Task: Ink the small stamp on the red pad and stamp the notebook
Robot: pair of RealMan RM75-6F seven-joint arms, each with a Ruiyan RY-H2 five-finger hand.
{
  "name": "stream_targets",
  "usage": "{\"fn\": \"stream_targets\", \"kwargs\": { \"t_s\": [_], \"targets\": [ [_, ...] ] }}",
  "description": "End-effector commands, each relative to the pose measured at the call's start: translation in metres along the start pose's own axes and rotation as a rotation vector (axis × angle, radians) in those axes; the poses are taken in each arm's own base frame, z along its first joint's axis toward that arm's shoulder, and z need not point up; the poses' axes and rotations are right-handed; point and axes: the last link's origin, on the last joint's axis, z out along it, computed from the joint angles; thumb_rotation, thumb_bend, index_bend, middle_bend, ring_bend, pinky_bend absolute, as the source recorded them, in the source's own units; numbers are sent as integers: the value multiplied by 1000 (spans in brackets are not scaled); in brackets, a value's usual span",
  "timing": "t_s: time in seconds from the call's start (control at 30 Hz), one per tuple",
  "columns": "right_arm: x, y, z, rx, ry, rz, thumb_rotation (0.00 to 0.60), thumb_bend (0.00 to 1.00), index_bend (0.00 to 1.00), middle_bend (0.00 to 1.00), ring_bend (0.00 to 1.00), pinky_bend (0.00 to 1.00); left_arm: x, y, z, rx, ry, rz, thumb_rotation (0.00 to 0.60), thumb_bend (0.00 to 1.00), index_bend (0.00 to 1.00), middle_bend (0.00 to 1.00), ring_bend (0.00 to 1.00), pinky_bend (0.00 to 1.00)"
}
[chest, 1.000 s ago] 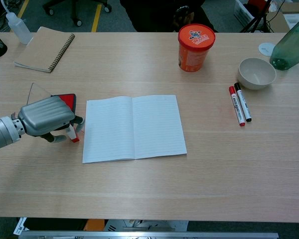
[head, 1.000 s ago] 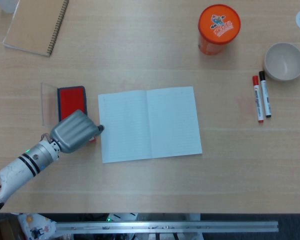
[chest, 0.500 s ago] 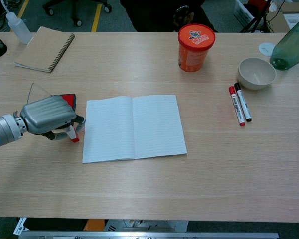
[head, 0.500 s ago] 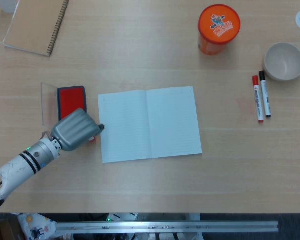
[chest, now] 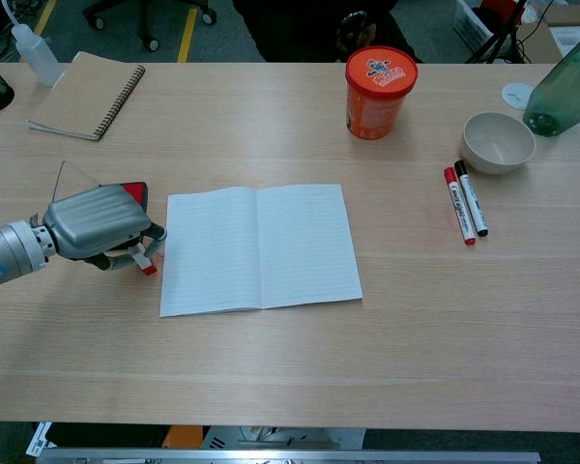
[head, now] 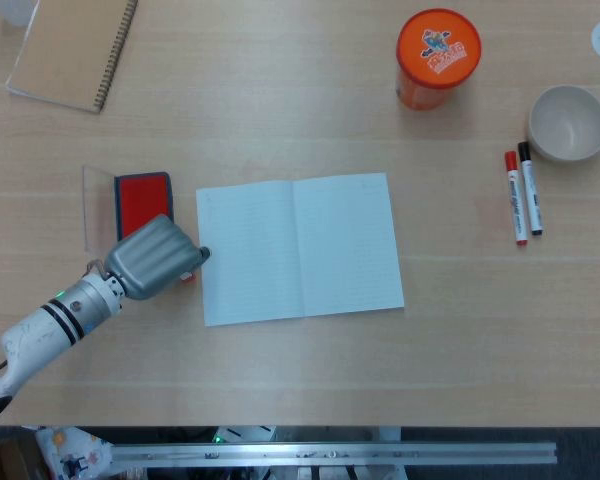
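The open white notebook [head: 300, 248] lies flat at the table's middle, also seen in the chest view [chest: 259, 246]. Left of it sits the red ink pad [head: 140, 196], its clear lid [head: 97, 205] folded out to the left. My left hand [head: 152, 258] hovers low over the pad's near end, knuckles up, fingers curled down around the small stamp [chest: 145, 264]. Only the stamp's white body and red foot peek out under the fingers, right by the notebook's left edge. The same stamp shows as a red sliver [head: 187, 276] in the head view. My right hand is out of sight.
A brown spiral notebook [head: 72, 50] lies at the far left. An orange canister [head: 438, 58] stands at the back, with a beige bowl [head: 568, 122] and a red marker [head: 516, 197] and a black marker [head: 530, 188] to the right. A green bottle [chest: 563, 92] is at the far right.
My left hand has crept slightly to the right and away from me, toward the notebook's edge, with the stamp still under its fingers. Nothing else has moved.
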Motion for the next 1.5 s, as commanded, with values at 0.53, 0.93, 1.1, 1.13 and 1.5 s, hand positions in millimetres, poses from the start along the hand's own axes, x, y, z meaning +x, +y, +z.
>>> {"fn": "stream_targets", "kwargs": {
  "t_s": [0.53,0.93,1.1,1.13,1.5],
  "targets": [
    [1,1,-1,-1,4,1,600,202,191,323,276,347,4,-1,1,8,13,-10,600,331,551,951,889,850],
    [0,1,-1,4,9,5,600,202,191,323,276,347,30,-7,1,5,58,16,600,331,552,951,889,850],
    [1,2,-2,3,13,4,600,202,191,323,276,347,39,-14,8,28,82,28,600,331,552,951,889,850],
    [1,2,-2,3,13,4,600,202,191,323,276,347,40,-16,10,33,82,33,600,331,552,951,889,850],
    [2,0,-1,3,11,2,600,202,191,323,277,347,32,-40,19,98,82,88,600,331,553,953,891,850]
  ]
}}
